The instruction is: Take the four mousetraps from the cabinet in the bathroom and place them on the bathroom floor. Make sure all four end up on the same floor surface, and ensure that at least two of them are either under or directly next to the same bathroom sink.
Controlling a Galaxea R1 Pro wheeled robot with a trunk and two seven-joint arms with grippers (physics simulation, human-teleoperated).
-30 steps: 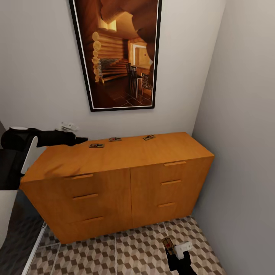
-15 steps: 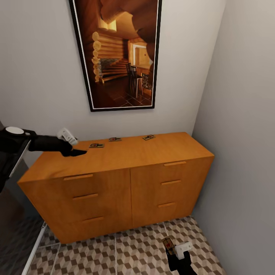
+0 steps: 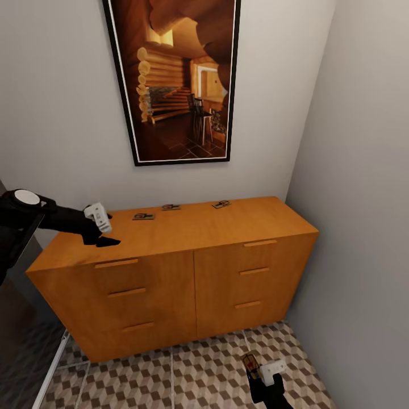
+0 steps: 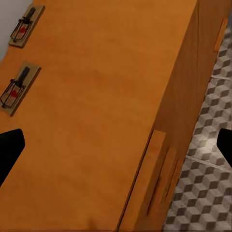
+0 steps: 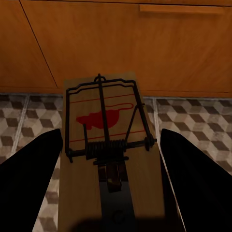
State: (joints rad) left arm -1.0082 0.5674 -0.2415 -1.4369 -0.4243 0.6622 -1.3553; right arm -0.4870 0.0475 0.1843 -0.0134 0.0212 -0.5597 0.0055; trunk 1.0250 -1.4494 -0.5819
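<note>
Your left tool [image 3: 108, 241] hangs open over the cabinet [image 3: 170, 267], with three mousetraps [image 3: 143, 216] lying just beyond its fingertips. Your right tool [image 3: 253, 366] grips a fourth mousetrap [image 5: 108, 150] above the bathroom floor [image 3: 193, 369].

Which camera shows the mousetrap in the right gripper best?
The right wrist view: the held mousetrap sits close up between the fingers, wire bar and red mark clear. The head view shows it tiny at the right gripper, low over the bathroom floor.
</note>
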